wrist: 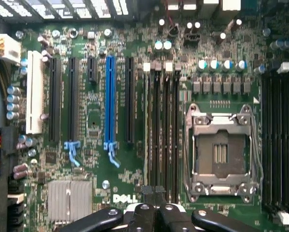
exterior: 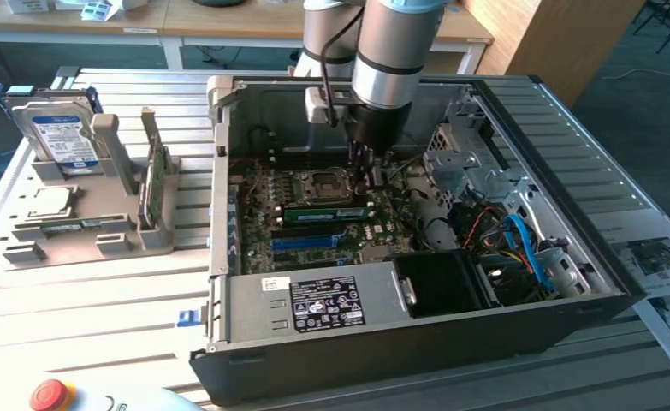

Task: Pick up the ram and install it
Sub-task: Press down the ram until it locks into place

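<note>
- At the front of the open computer case (exterior: 426,342), a grey power supply (exterior: 311,301) with a black label is seen lying flat.
- Just behind it, on the green board, a blue slot (exterior: 311,242) is laid across the case.
- A little farther in, the ram (exterior: 323,213) is found as a narrow green stick at the memory slots (wrist: 164,130), between the blue slot and the processor socket (exterior: 317,184).
- The ram's long axis is laid along the slots, running from the exterior view's left to the exterior view's right.
- The gripper (exterior: 370,190) is lowered into the case right over the ram's end at the exterior view's right, so the rest of the stick stretches away from it toward the exterior view's left.
- In the wrist view the fingertips (wrist: 154,192) are seen pressed together at the end of the slots, with nothing visibly pinched between them.
- It is judged that the ram is standing in its slot; whether it is fully seated cannot be told.
- Farthest off, on the exterior view's left, a grey tray (exterior: 38,248) is set on the table with a hard drive (exterior: 58,133) stood upright in it, well apart from the gripper.
</note>
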